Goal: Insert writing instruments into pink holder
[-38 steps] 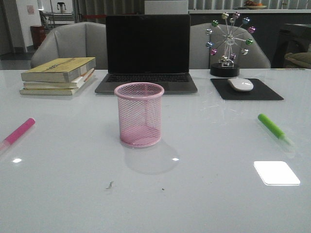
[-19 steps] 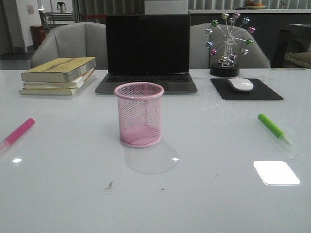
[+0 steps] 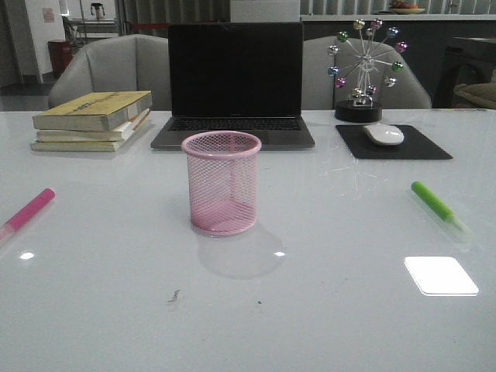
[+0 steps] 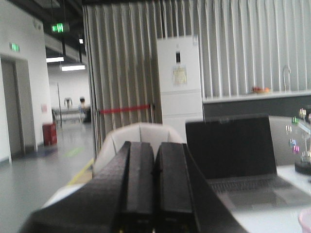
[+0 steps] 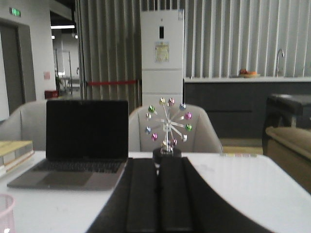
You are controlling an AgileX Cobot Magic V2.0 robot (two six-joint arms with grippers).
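We had grasped nothing: both fingers pressed closed, empty; pink marker lower left, green marker right, holder centre awaiting pickup

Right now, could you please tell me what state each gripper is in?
Left gripper: closed, jaws pressed together, holding nothing.
Right gripper: closed, jaws pressed together, holding nothing.
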